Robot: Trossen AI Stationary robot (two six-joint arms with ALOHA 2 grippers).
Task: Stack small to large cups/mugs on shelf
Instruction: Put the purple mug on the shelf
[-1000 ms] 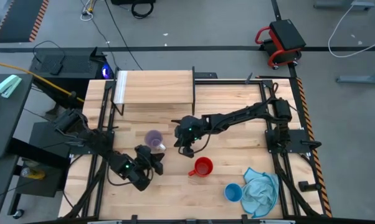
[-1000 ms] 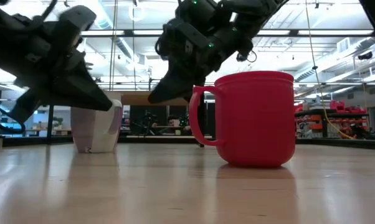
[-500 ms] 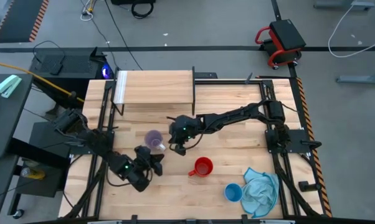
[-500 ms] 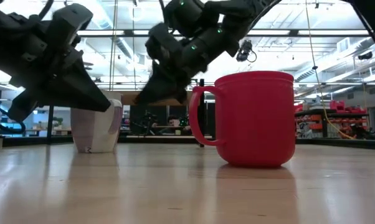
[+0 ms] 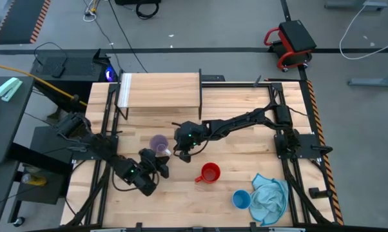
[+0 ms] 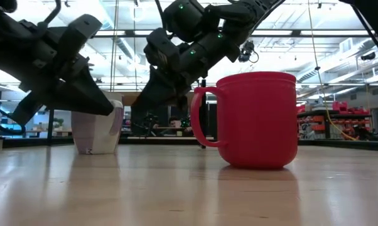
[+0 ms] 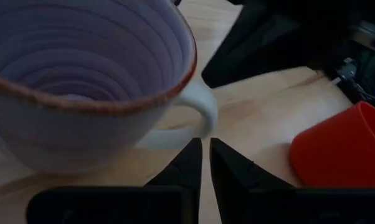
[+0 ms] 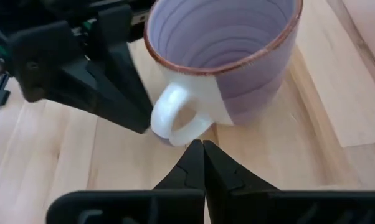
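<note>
1. Standing at the far edge of the wooden tabletop: the shelf, light wood on black legs, white strip on its short edge, well beyond the purple cup, nothing resting on it.
2. Reaching in from the right side of the purple cup: the right gripper, hanging just beside it, fingers pressed together with no gap, tips pointing at the white handle and not gripping it.
3. Hovering just on the near side of the purple cup: the left gripper, fingers standing a narrow slit apart, nothing between them, tips just short of the handle.
4. Lying crumpled well away from the purple cup, at the near right corner: a light blue cloth.
5. Sitting upright below the shelf: the purple cup, empty, brown-rimmed.
6. Standing upright near the purple cup, toward the cloth: the red cup.
7. Touching the cloth: the blue cup.
8. Showing no readable writing anywhere.
</note>
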